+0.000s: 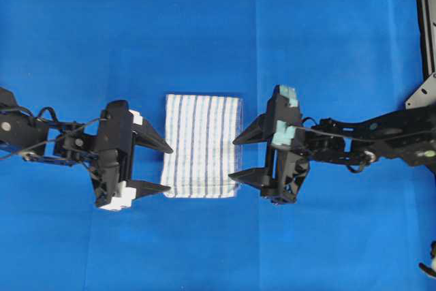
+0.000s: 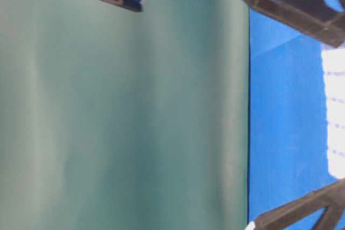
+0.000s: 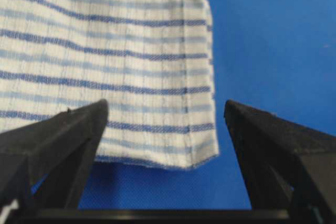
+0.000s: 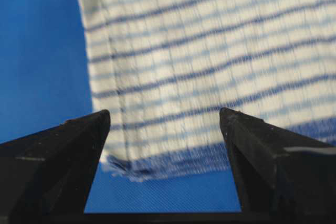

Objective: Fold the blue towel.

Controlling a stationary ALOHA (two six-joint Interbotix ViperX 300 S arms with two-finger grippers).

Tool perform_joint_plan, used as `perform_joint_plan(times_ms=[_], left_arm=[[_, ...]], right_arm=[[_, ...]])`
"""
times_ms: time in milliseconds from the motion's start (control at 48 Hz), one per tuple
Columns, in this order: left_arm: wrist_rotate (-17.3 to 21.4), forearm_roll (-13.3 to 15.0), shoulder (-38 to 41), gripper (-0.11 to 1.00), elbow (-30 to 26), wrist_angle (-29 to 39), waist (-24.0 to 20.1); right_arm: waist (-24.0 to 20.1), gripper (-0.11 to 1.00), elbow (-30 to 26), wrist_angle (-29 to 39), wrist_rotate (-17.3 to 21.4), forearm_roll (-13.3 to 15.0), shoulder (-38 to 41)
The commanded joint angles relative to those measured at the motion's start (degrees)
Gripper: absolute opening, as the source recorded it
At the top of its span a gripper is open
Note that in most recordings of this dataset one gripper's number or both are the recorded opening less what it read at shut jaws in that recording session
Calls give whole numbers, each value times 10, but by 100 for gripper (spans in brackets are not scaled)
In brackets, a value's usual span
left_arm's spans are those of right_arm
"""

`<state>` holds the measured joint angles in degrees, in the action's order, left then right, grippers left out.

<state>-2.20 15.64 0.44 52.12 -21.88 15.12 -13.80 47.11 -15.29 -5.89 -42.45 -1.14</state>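
The blue towel point(image 1: 201, 145), white with thin blue stripes, lies folded into a flat upright rectangle on the middle of the blue table covering point(image 1: 204, 25). My left gripper point(image 1: 169, 167) stands open at the towel's lower left edge, its fingers apart and holding nothing. In the left wrist view the towel's corner point(image 3: 115, 66) lies flat just beyond the open left gripper point(image 3: 165, 106). My right gripper point(image 1: 233, 158) stands open at the towel's right edge. The right wrist view shows the towel point(image 4: 210, 61) lying free ahead of the open right gripper point(image 4: 165, 113), its near hem slightly rumpled.
A metal frame point(image 1: 426, 18) runs along the far right edge of the table. The table-level view is mostly filled by a green backdrop point(image 2: 124, 111), with a strip of the towel point(image 2: 335, 111) at its right edge.
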Motion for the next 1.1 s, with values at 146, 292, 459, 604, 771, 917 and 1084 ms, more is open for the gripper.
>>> perform_joint_plan(times_ms=[146,292,459,604,771,917,1084], left_arm=[[7,-3,-120,81,10,60,-12],[28,-3,-196,81,34,75,-17],[63,-3,-266,81,80,71,-23],[85,-3,-330,81,122,63,-29],[134,-4,-404,80,164,64,-33],[150,-3,-466,80,205,68,-39],[149,-3,-519,80,249,73,-51]], right_arm=[[3,87,27,-4,-57,7,-109],[10,87,61,-4,-93,7,-180],[16,86,113,-4,-139,7,-272],[16,86,153,2,-175,7,-348],[16,86,210,3,-214,7,-432],[16,86,258,3,-222,6,-486],[17,86,300,3,-224,7,-521]])
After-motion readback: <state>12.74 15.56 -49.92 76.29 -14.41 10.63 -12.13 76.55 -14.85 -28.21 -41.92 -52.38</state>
